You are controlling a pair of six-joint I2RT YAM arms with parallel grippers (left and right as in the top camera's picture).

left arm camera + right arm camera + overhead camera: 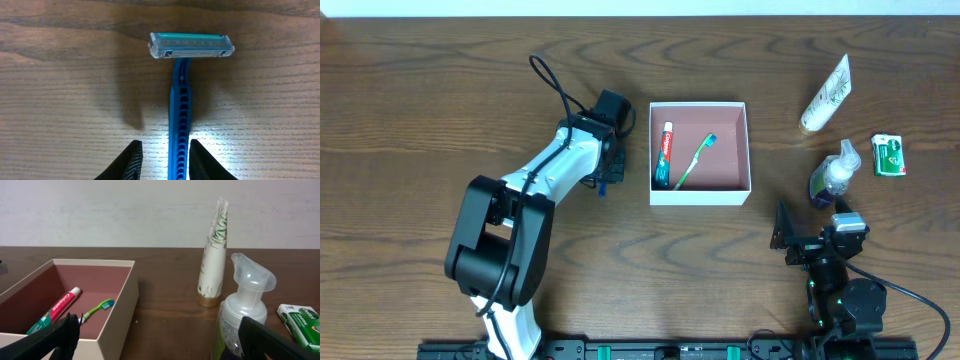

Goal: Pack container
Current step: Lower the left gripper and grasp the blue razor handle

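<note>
The container (pixel 700 194) is a shallow white box with a pink inside, at the table's middle; in the right wrist view its near wall (pixel 117 320) is at the left. A toothpaste tube (pixel 664 152) and a green toothbrush (pixel 694 160) lie in it. A blue razor (pixel 180 100) lies on the wood just left of the box, head away from my left gripper (pixel 165 146). That gripper is partly open astride the handle, its right finger against it and a gap on the left. My right gripper (pixel 165 345) stands wide open near the front right, holding nothing.
A clear pump bottle (pixel 833 175) stands right in front of my right gripper. A white cream tube (pixel 827 95) stands behind it at the back right. A small green packet (pixel 889 155) lies at the far right.
</note>
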